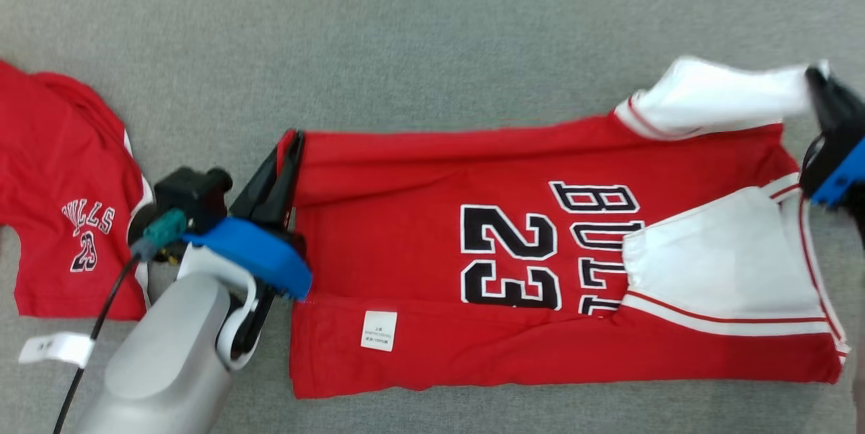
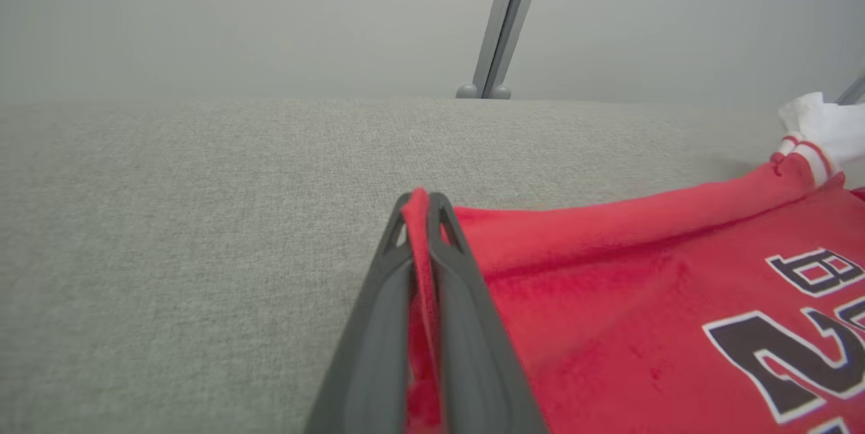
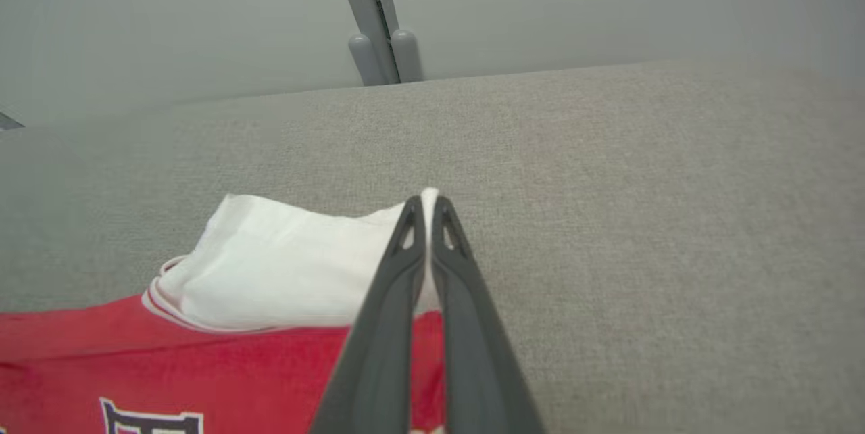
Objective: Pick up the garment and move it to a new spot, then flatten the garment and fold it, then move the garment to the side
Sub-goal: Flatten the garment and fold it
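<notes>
Red knit, soft and light by the look of it, makes up the garment (image 1: 419, 218); it lies spread lengthwise on the grey-clothed table (image 1: 432, 35), hem toward the robot's left, shoulders toward its right. Nearest the robot, a long band bearing a white care label (image 1: 378, 330) lies turned up over the front, and the near sleeve (image 1: 716, 265), white, is folded in over the lettering; beyond, the black numerals (image 1: 510, 255) lie flat; farthest, along the back edge, both claws have hold. The left claw (image 1: 292, 140) is pinched tight on the far hem corner, red cloth sandwiched between its fingers (image 2: 466, 326); the right claw (image 1: 814, 79) is closed on the edge of the far sleeve (image 1: 709, 96), which seems raised a little off the table. Cloth like this will likely sag between the two grips and offer no stiffness; an uneven pull could tug it out of so thin a pinch; the seamed hem and cuff, where layers double, look the surest places to hold. A pair of red shorts (image 1: 61, 218) lies just beside the left arm, apart from the garment.
</notes>
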Controlling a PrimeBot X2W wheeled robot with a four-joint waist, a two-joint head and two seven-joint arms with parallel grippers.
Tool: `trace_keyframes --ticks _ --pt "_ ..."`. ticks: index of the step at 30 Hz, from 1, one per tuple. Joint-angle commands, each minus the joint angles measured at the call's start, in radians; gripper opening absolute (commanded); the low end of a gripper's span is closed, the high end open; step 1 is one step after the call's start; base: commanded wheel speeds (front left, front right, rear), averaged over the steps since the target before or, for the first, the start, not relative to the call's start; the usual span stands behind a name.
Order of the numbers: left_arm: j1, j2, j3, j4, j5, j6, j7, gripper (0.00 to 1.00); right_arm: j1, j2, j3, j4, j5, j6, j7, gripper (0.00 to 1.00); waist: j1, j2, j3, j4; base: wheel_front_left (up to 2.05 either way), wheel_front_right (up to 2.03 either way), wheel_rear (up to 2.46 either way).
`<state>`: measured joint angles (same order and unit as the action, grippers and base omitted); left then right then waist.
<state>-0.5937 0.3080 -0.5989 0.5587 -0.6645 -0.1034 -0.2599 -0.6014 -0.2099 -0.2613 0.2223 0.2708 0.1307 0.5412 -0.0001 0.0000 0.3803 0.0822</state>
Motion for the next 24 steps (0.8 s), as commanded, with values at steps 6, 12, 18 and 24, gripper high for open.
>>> trace_keyframes --ticks 6,12,18,24 --pt "0.102 0.064 -0.01 -0.078 0.078 -0.021 -0.006 0.0 0.196 0.029 -0.01 -0.142 0.048 0.0 0.061 0.0 0.0001 0.0 -0.073 -0.047 0.0 0.0 0.0" --pt "0.174 0.096 -0.006 -0.122 0.133 -0.029 -0.006 0.0 0.339 0.082 -0.036 -0.248 0.068 0.0 0.098 0.0 0.0001 0.0 -0.096 -0.071 0.0 0.0 0.0" --pt "0.212 0.093 0.027 -0.119 0.163 -0.029 -0.006 0.0 0.425 0.117 -0.055 -0.302 0.076 0.0 0.105 0.0 0.0001 0.0 -0.107 -0.082 0.0 0.0 0.0" --pt "0.249 0.069 0.062 -0.112 0.182 -0.027 -0.006 0.88 0.486 0.133 -0.036 -0.323 0.09 0.0 0.111 1.0 0.0001 0.0 -0.122 -0.085 0.0 0.0 0.0"
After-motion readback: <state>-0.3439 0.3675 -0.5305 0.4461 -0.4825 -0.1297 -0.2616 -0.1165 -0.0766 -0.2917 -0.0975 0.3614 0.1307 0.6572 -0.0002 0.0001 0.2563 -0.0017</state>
